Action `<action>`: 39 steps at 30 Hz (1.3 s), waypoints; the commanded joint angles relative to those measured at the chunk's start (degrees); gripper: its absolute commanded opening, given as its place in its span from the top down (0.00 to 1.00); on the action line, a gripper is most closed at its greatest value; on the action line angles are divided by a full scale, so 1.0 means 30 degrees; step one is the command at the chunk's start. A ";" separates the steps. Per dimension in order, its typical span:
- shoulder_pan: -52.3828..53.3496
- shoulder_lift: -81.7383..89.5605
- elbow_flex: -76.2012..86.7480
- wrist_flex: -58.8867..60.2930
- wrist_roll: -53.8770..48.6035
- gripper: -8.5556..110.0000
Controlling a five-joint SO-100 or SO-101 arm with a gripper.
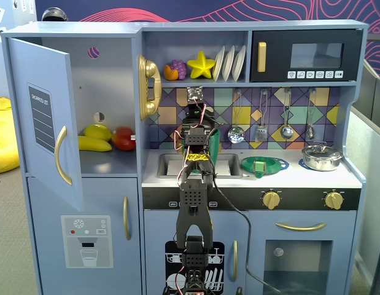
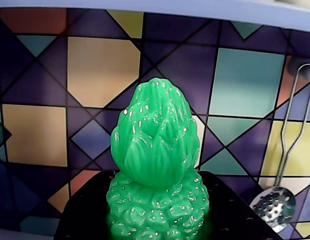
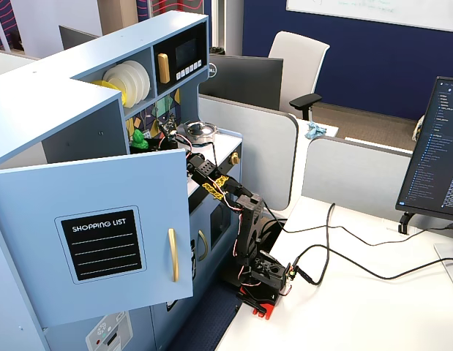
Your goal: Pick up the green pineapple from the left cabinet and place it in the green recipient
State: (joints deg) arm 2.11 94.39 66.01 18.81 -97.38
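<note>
In the wrist view the green pineapple point(image 2: 155, 165) stands leafy top up, its bumpy body held between the black jaws of my gripper point(image 2: 160, 225), in front of the coloured tile backsplash. In a fixed view my gripper point(image 1: 194, 101) is raised above the sink, and the arm hides the pineapple. In another fixed view the pineapple point(image 3: 140, 139) shows at my gripper point(image 3: 149, 137) under the shelf. A sliver of the dark-green recipient point(image 1: 214, 140) shows just right of the arm. The left cabinet point(image 1: 45, 117) stands with its door open.
A banana point(image 1: 94, 145), a yellow fruit and a red fruit point(image 1: 123, 138) lie in the open cabinet. A flat green strainer dish point(image 1: 263, 165) and a steel pot point(image 1: 321, 157) sit on the counter. Utensils hang on the backsplash point(image 1: 261, 117); a skimmer point(image 2: 272, 207) hangs at the right.
</note>
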 commanded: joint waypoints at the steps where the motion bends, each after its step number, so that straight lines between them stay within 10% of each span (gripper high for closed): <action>1: -0.0117 0.0059 -0.2109 0.0322 0.1084 0.71; 13: -0.0176 0.1582 -0.0703 0.0586 0.0234 0.74; 39: 0.0234 2.6279 3.2139 1.2188 0.3047 0.80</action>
State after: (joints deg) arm 2.72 167.87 154.42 52.91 -89.74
